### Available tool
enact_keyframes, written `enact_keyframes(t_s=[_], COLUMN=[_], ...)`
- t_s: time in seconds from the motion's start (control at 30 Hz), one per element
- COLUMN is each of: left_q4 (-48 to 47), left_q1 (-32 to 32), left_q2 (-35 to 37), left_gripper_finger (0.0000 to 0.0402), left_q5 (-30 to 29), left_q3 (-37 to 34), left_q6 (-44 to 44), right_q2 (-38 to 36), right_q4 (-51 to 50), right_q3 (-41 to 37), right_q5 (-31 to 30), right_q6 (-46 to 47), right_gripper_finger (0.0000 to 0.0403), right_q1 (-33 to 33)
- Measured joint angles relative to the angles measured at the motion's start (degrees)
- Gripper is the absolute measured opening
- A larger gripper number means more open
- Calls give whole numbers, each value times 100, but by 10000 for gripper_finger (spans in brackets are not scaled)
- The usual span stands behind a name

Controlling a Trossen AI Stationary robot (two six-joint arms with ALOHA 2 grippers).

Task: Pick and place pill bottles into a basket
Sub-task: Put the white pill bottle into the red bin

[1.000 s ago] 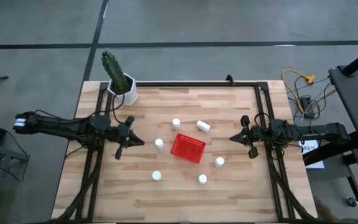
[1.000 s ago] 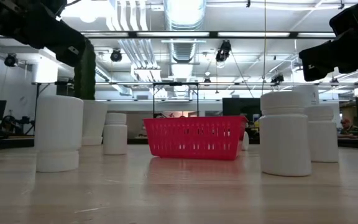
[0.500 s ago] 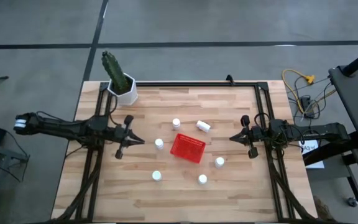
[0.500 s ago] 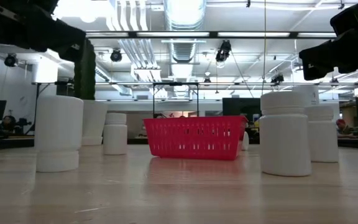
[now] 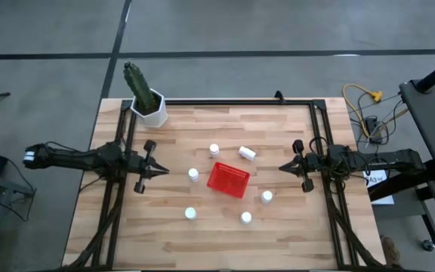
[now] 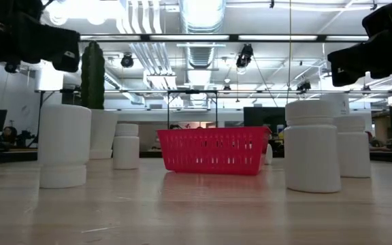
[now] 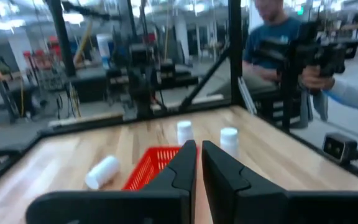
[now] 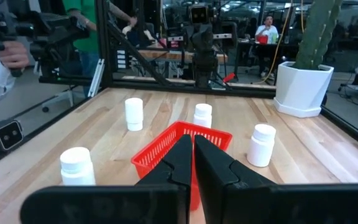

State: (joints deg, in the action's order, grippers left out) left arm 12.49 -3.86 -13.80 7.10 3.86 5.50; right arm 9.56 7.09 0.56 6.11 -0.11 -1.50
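Observation:
The red basket [image 5: 228,180] sits on the wooden table's middle, empty as far as the high view shows. Several white pill bottles stand around it: one [image 5: 214,149] at the far side, one [image 5: 193,174] left of it, three [image 5: 190,214] [image 5: 245,217] [image 5: 266,197] nearer. One bottle [image 5: 247,153] lies on its side. My left gripper [image 5: 162,171] hovers shut left of the basket, pointing at it [image 7: 146,169]. My right gripper [image 5: 282,168] hovers shut on the right, also aimed at the basket [image 8: 166,149]. Neither holds anything.
A white hexagonal pot with a cactus [image 5: 150,108] stands at the table's far left corner. Black frame rails [image 5: 236,102] run along the far edge and both sides. Cables [image 5: 368,113] lie off the right edge. People [image 7: 272,37] show beyond the table.
My left gripper has drawn back toward the table's left edge and come level, staying shut. The right arm, the bottles and the basket have kept still.

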Motion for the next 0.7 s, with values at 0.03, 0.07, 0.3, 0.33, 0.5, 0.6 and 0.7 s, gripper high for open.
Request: enact_keyframes(t_s=[0.03, 0.07, 0.3, 0.33, 0.5, 0.6, 0.7], left_q4=[-2, -4, -168, -189, -249, -246, -256], left_q1=[0, 0, 0, 0, 0, 0, 0], left_q2=[111, 220, 763, 798, 828, 786, 746], left_gripper_finger=[10, 10, 10, 10, 10, 10, 10], left_q5=[-3, -6, -12, -12, -12, -12, -12], left_q3=[-52, -90, -206, -206, -206, -206, -206], left_q6=[0, -2, -19, -22, -26, -28, -33], right_q2=[4, 4, 2, 2, 2, 2, 2], right_q4=[28, 75, 218, 218, 223, 223, 249], right_q3=[0, -2, -2, -2, -2, -2, -2], right_q5=[0, 6, 7, 7, 9, 37, 39], right_q6=[-13, -29, 28, 54, 380, 445, 437], right_gripper_finger=[9, 9, 9, 9, 9, 8, 9], right_q1=[0, 0, 2, 4, 4, 4, 1])
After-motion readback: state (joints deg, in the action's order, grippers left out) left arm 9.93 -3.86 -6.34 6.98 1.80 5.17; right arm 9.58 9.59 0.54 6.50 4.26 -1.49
